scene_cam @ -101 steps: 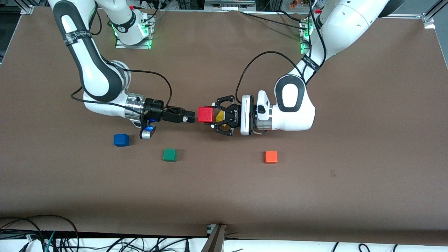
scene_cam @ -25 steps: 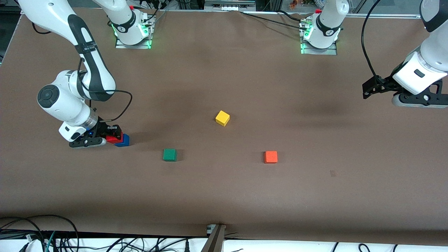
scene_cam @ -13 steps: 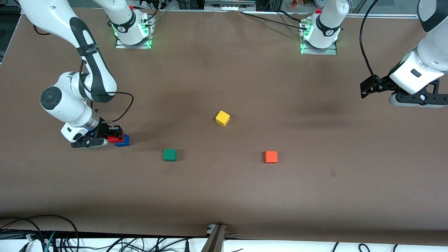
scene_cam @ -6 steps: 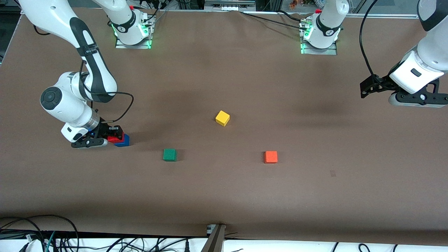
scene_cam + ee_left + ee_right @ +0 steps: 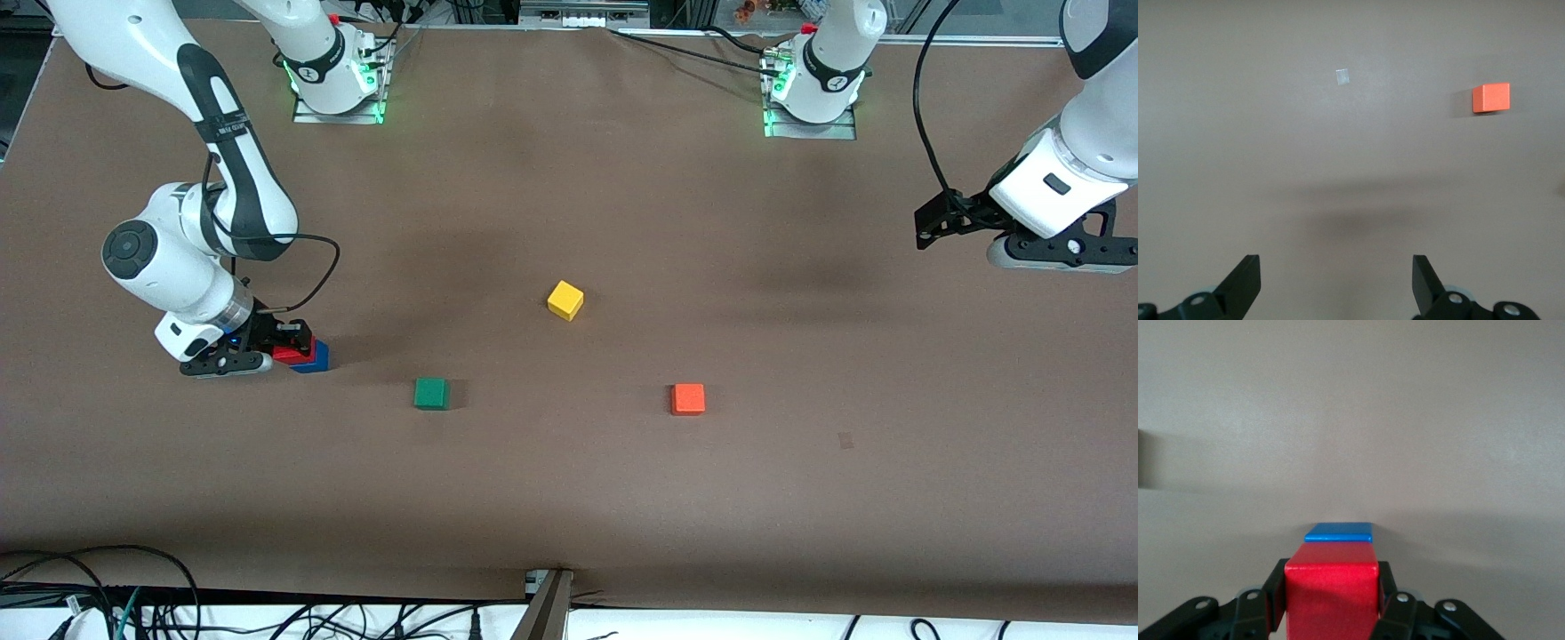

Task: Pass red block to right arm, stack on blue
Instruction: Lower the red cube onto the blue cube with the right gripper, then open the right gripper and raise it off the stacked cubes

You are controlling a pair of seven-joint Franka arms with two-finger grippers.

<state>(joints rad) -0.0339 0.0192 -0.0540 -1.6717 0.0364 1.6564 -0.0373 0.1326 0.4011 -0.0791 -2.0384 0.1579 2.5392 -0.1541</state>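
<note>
The red block (image 5: 286, 353) sits on the blue cube (image 5: 314, 357) near the right arm's end of the table. My right gripper (image 5: 286, 340) is shut on the red block, its fingers (image 5: 1276, 593) pressed against both of its sides. In the right wrist view the red block (image 5: 1331, 593) fills the space between the jaws, and the top of the blue cube (image 5: 1339, 532) shows just past it. My left gripper (image 5: 929, 224) is open and empty, up in the air over the left arm's end of the table. It also shows in the left wrist view (image 5: 1336, 283).
A green cube (image 5: 431, 393), a yellow cube (image 5: 565, 300) and an orange cube (image 5: 688, 398) lie apart on the brown table. The orange cube also shows in the left wrist view (image 5: 1491, 98). Cables hang at the table's near edge.
Since the mid-air handover the right gripper has carried the red block onto the blue cube, and the left arm has drawn back to its end. Nothing has visibly moved in the last second.
</note>
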